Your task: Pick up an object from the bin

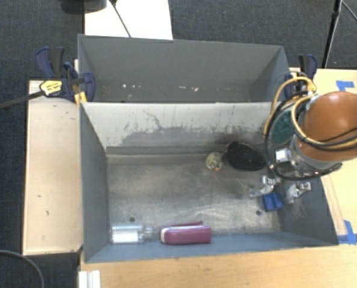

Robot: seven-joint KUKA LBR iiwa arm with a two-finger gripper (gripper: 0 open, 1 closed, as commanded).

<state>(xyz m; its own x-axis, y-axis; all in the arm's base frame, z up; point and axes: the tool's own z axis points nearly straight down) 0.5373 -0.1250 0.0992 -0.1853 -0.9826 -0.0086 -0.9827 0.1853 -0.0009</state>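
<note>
Five small things in the grey bin (94, 179). Hand (280, 191), fingers (261, 191) spread and empty, hangs by the right wall over a blue piece (272, 201) near the front right corner; black oval thing (245, 156) and round yellowish thing (214, 161) farther back, clear bottle (129, 234) and maroon oblong (186, 234) close together at the front wall. A sound grasp likely needs a straight descent centred on the piece, clear of the wall. Orange wrist cover (337, 125) hides the floor beneath; the piece's shape is unclear
</note>
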